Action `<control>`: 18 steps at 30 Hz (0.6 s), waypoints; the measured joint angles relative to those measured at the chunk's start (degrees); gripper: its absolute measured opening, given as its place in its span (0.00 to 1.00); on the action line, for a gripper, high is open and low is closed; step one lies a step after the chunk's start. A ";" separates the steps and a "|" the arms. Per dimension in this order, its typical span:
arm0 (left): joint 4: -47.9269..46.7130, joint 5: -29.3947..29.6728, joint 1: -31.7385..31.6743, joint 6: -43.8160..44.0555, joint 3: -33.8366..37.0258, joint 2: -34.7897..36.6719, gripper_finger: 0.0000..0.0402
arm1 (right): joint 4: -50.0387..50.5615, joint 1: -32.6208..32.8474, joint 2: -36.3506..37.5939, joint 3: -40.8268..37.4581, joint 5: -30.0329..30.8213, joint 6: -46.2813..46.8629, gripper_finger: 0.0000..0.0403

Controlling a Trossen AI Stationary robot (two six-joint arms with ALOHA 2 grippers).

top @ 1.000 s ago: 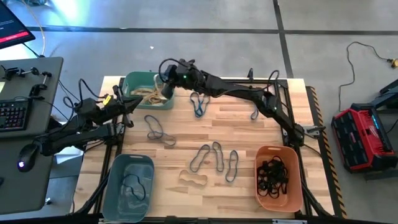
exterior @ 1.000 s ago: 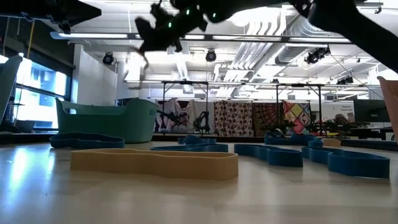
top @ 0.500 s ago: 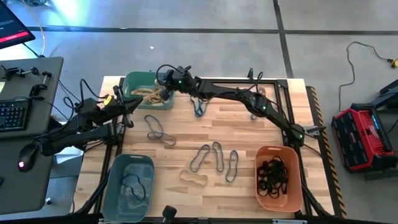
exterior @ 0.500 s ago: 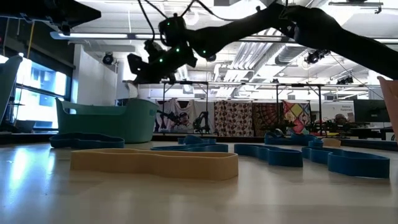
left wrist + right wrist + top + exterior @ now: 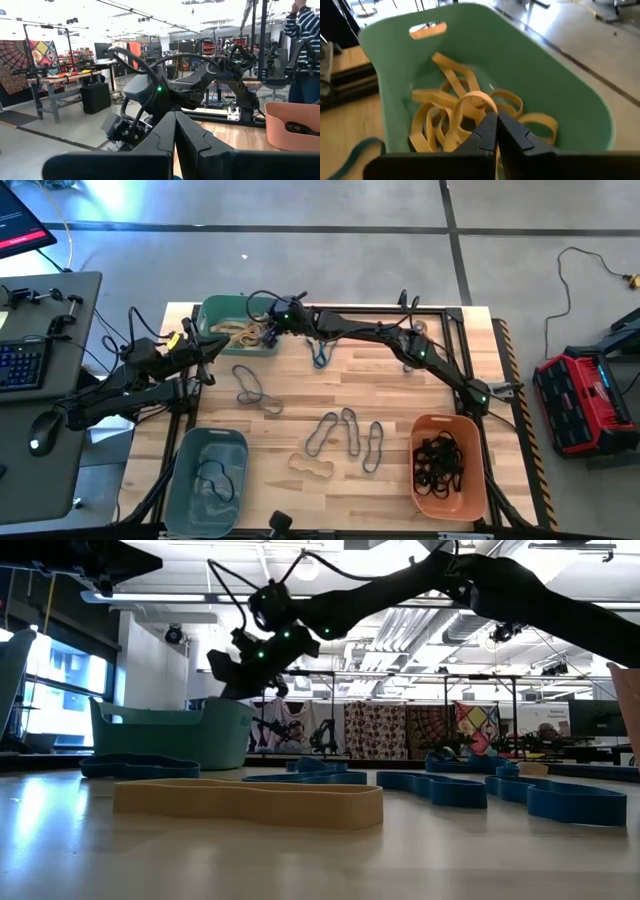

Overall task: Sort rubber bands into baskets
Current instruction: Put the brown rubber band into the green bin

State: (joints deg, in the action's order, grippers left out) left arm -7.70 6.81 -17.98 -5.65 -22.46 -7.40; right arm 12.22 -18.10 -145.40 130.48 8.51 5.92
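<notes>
The right gripper is being held low over the teal-green basket at the table's far left corner — lower and further in than half a second ago, when it was still above the rim. Its fingers are pressed together on a tan band, whose loop is standing up from the tips over the pile of tan bands already lying in the tub. The band is therefore being delivered, not yet released.

The left gripper is being kept waiting at the table's left edge, its fingers closed on nothing.

Blue and grey bands are lying loose on the wood in the middle, with one tan band near the front edge. A dark loop is lying in the grey-blue basket, and black bands are filling the orange basket — so much sorting is judged to be left.
</notes>
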 joint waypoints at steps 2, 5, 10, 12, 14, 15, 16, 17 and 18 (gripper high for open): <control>0.00 -0.01 0.00 0.00 0.00 0.00 0.00 | 1.28 -0.07 0.00 0.00 0.02 0.15 0.00; 0.00 0.00 0.00 0.02 0.00 0.00 0.00 | 1.50 -0.03 0.00 -0.04 0.02 0.30 0.00; -0.06 -0.01 0.00 0.02 0.00 0.00 0.00 | 2.50 -0.14 0.00 -0.04 0.01 0.13 0.00; -0.11 -0.02 0.00 0.02 0.00 -0.01 0.00 | 3.36 -0.21 0.00 -0.04 0.03 0.10 0.03; -0.13 -0.02 0.00 0.02 0.00 -0.02 0.00 | 4.00 -0.27 0.05 -0.04 0.04 0.08 0.08; -0.13 -0.02 0.00 0.02 0.00 -0.02 0.00 | 4.20 -0.27 0.07 -0.04 0.04 0.08 0.12; -0.15 -0.02 0.00 0.02 0.00 -0.02 0.00 | 4.40 -0.27 0.09 -0.04 0.05 0.09 0.16; -0.15 -0.02 0.00 0.02 0.00 -0.02 0.00 | 4.56 -0.27 0.10 -0.04 0.05 0.08 0.21; -0.16 -0.02 0.00 0.02 0.00 -0.02 0.00 | 4.58 -0.25 0.11 -0.04 0.07 0.08 0.25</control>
State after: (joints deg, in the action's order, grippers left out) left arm -7.87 6.79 -17.98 -5.63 -22.46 -7.42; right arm 16.80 -18.35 -145.30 130.43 8.58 6.00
